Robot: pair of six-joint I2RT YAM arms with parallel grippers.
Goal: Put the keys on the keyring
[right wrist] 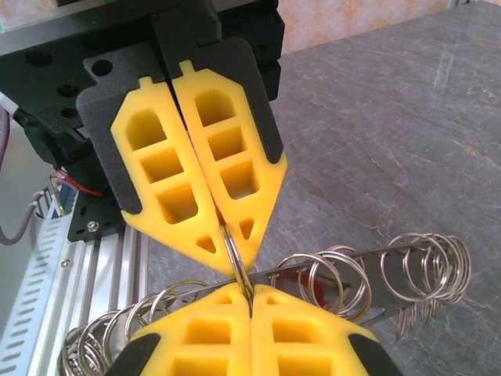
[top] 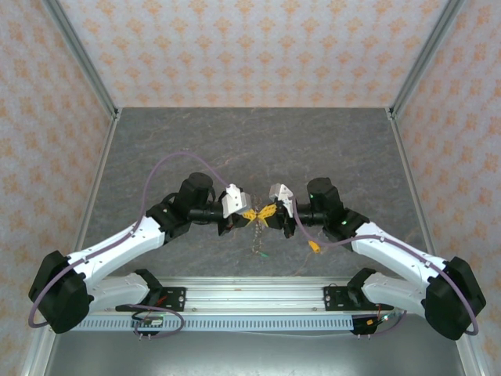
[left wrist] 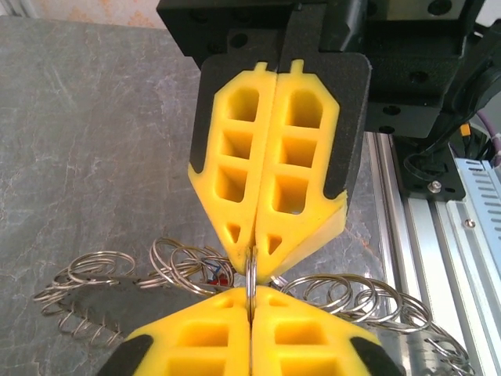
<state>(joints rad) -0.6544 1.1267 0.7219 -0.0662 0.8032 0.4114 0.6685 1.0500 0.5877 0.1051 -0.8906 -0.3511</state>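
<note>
Where my left fingers (top: 250, 213) and right fingers (top: 268, 212) meet tip to tip, both pairs are clamped on one thin loop of the keyring (left wrist: 250, 280).
Coils behind overlap, can't count them; chain ends cut off in wrist views. Possible keys: one blue-red speck (left wrist: 218, 273) among the coils, one green speck (top: 264, 254) by the dangling chain's foot, both too small to confirm. Right wrist view adds a flat metal strip (right wrist: 352, 262) through the coils, above the grey counter (top: 235, 141).
</note>
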